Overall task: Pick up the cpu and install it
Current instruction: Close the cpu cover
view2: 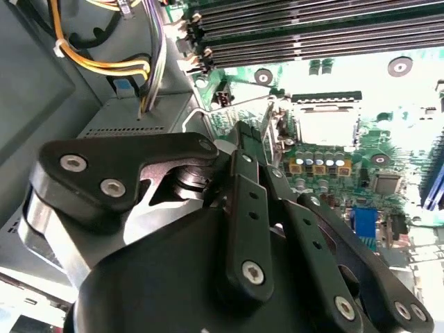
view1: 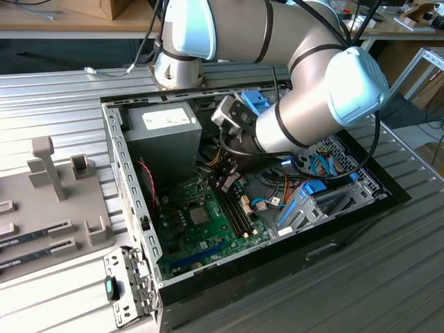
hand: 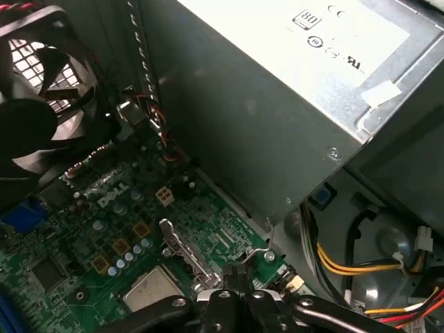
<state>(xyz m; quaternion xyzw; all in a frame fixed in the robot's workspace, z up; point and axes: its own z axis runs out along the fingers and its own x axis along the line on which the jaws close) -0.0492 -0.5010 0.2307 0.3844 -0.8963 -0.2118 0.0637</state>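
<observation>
While the black end effector (hand: 236, 295), fingers closed together on the socket's thin metal lever, hovers beside the silvery square cpu (hand: 149, 288) seated low in frame, a slip could bend it.

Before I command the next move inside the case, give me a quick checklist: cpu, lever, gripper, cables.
1. cpu lying in the socket on the motherboard: ok, its silvery top shows there.
2. Socket lever latched down: cannot tell.
3. Gripper close to the lever, beside the cpu: ok.
4. Yellow cables away from the socket: ok.
</observation>
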